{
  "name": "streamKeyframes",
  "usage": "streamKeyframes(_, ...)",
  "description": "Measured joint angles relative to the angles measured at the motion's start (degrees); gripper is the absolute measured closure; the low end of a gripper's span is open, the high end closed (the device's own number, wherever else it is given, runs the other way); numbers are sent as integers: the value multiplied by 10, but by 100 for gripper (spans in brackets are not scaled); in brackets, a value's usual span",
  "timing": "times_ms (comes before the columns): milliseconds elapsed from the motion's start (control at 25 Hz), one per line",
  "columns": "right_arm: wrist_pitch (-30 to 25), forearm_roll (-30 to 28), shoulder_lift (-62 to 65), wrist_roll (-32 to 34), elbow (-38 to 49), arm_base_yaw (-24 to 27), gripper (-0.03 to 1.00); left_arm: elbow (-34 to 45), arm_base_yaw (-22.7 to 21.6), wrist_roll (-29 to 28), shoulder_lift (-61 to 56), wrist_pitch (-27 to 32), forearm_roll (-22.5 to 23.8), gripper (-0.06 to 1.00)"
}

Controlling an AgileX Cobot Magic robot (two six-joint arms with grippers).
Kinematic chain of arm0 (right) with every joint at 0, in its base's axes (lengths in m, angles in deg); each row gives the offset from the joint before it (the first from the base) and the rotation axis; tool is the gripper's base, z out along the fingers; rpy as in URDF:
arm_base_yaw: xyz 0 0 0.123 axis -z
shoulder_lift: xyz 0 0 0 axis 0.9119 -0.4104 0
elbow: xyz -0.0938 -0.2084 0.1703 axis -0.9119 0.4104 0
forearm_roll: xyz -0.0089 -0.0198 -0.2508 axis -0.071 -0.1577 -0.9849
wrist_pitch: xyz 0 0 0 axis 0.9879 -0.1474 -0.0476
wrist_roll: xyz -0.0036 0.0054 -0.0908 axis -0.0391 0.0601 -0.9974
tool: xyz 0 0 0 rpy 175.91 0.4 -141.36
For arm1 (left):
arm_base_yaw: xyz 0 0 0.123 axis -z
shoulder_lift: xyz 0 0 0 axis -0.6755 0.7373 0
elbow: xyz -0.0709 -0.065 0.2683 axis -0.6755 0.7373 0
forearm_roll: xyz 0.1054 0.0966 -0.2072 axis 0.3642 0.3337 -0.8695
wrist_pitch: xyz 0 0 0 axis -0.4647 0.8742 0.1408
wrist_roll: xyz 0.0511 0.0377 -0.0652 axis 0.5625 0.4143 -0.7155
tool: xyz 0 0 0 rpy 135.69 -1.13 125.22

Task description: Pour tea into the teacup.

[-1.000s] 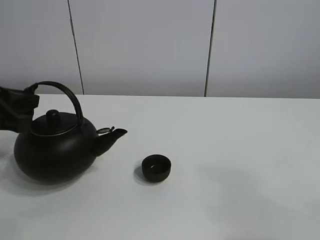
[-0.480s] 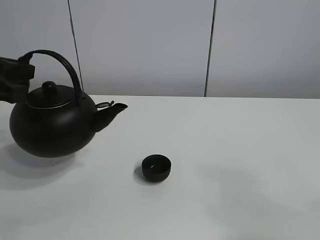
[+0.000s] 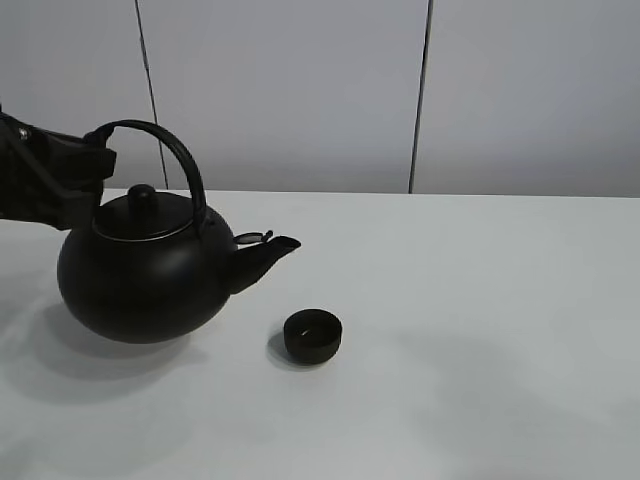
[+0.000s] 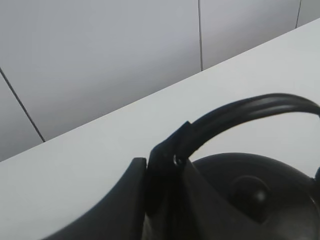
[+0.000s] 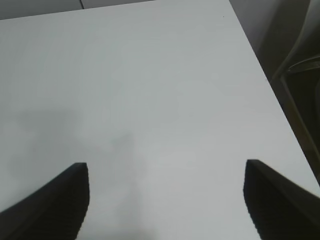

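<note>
White table (image 3: pixel 480 300): left gripper (image 3: pixel 100 162) pinches handle (image 3: pixel 172 142), kettle (image 3: pixel 140 285) aloft; right gripper (image 5: pixel 165 172) spread.

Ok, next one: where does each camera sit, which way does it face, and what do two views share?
Exterior high: mounted high, facing the white table and wall; shows the left gripper holding the kettle by its handle, the teacup ahead of the spout.
Left wrist: on the left arm, looking along its jaws, shut on the kettle's handle, lid below.
Right wrist: on the right arm, looking down at the table; right gripper open, empty.
Shared: exterior high and left wrist both show the kettle's handle.
</note>
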Motion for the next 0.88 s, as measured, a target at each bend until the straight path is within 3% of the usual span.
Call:
streamKeyframes(280, 0, 0, 0, 0, 0, 0, 39, -37, 21, 0, 1, 67, -5, 81)
streamKeyframes(880, 0, 0, 0, 0, 0, 0, 39, -47, 34, 0, 1, 72, 3, 81)
